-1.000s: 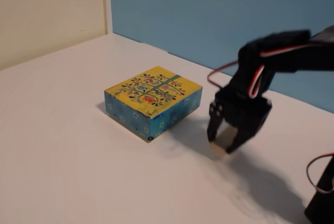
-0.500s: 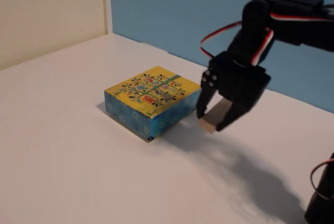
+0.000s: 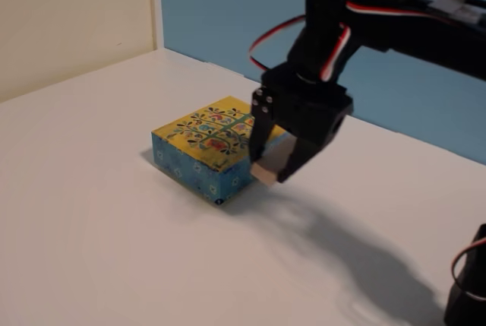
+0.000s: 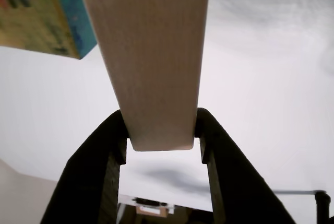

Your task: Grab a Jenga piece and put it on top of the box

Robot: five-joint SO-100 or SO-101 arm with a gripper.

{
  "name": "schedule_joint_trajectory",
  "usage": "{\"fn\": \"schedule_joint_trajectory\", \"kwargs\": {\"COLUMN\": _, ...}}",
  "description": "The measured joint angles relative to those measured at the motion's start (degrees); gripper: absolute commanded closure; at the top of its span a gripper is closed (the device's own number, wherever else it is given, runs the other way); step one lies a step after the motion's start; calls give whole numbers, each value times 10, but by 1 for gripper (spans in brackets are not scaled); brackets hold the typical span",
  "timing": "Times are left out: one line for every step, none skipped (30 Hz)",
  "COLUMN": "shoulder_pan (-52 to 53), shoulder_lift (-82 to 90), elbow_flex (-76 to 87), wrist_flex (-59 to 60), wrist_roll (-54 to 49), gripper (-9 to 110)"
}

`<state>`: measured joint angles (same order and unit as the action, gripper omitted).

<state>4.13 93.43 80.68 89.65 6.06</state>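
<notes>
One Jenga piece (image 3: pixel 270 165) clamped in black gripper (image 3: pixel 272 165), fixed view, mid-frame, aloft beside right edge of floral box (image 3: pixel 220 141), overlapping its right corner. Wrist view: wood block (image 4: pixel 151 57) filling upper centre, pinched between both fingers (image 4: pixel 107 151); box corner (image 4: pixel 47 15) at upper left. Best carried further over yellow lid, lowered flat, then released.
</notes>
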Motion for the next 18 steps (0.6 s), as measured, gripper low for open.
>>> {"fn": "schedule_joint_trajectory", "kwargs": {"shoulder_pan": 0, "shoulder_lift": -9, "elbow_flex": -13, "wrist_flex": 2, "wrist_roll": 2, "gripper": 102}}
{"fn": "schedule_joint_trajectory", "kwargs": {"shoulder_pan": -1, "shoulder_lift": -17, "elbow_flex": -25, "wrist_flex": 0, "wrist_roll": 4, "gripper": 102}}
{"fn": "schedule_joint_trajectory", "kwargs": {"shoulder_pan": -4, "shoulder_lift": -26, "elbow_flex": -38, "wrist_flex": 8, "wrist_roll": 6, "gripper": 102}}
{"fn": "schedule_joint_trajectory", "kwargs": {"shoulder_pan": -9, "shoulder_lift": -33, "elbow_flex": -50, "wrist_flex": 16, "wrist_roll": 9, "gripper": 102}}
{"fn": "schedule_joint_trajectory", "kwargs": {"shoulder_pan": -13, "shoulder_lift": -40, "elbow_flex": -62, "wrist_flex": 14, "wrist_roll": 11, "gripper": 102}}
{"fn": "schedule_joint_trajectory", "kwargs": {"shoulder_pan": -17, "shoulder_lift": -47, "elbow_flex": -76, "wrist_flex": 16, "wrist_roll": 12, "gripper": 102}}
{"fn": "schedule_joint_trajectory", "kwargs": {"shoulder_pan": -18, "shoulder_lift": -54, "elbow_flex": -89, "wrist_flex": 26, "wrist_roll": 13, "gripper": 102}}
{"fn": "schedule_joint_trajectory", "kwargs": {"shoulder_pan": -18, "shoulder_lift": -59, "elbow_flex": -103, "wrist_flex": 33, "wrist_roll": 15, "gripper": 102}}
{"fn": "schedule_joint_trajectory", "kwargs": {"shoulder_pan": -14, "shoulder_lift": -66, "elbow_flex": -118, "wrist_flex": 30, "wrist_roll": 16, "gripper": 102}}
{"fn": "schedule_joint_trajectory", "kwargs": {"shoulder_pan": -12, "shoulder_lift": -74, "elbow_flex": -134, "wrist_flex": 40, "wrist_roll": 16, "gripper": 102}}
{"fn": "schedule_joint_trajectory", "kwargs": {"shoulder_pan": -13, "shoulder_lift": -83, "elbow_flex": -154, "wrist_flex": 54, "wrist_roll": 16, "gripper": 102}}
{"fn": "schedule_joint_trajectory", "kwargs": {"shoulder_pan": -15, "shoulder_lift": -91, "elbow_flex": -172, "wrist_flex": 56, "wrist_roll": 17, "gripper": 102}}
{"fn": "schedule_joint_trajectory", "kwargs": {"shoulder_pan": -18, "shoulder_lift": -103, "elbow_flex": -195, "wrist_flex": 63, "wrist_roll": 18, "gripper": 102}}
{"fn": "schedule_joint_trajectory", "kwargs": {"shoulder_pan": -21, "shoulder_lift": -114, "elbow_flex": -221, "wrist_flex": 83, "wrist_roll": 18, "gripper": 102}}
{"fn": "schedule_joint_trajectory", "kwargs": {"shoulder_pan": -22, "shoulder_lift": -127, "elbow_flex": -249, "wrist_flex": 95, "wrist_roll": 20, "gripper": 102}}
{"fn": "schedule_joint_trajectory", "kwargs": {"shoulder_pan": -22, "shoulder_lift": -145, "elbow_flex": -280, "wrist_flex": 102, "wrist_roll": 20, "gripper": 102}}
{"fn": "schedule_joint_trajectory", "kwargs": {"shoulder_pan": -20, "shoulder_lift": -160, "elbow_flex": -313, "wrist_flex": 121, "wrist_roll": 20, "gripper": 102}}
{"fn": "schedule_joint_trajectory", "kwargs": {"shoulder_pan": -18, "shoulder_lift": -176, "elbow_flex": -346, "wrist_flex": 142, "wrist_roll": 20, "gripper": 102}}
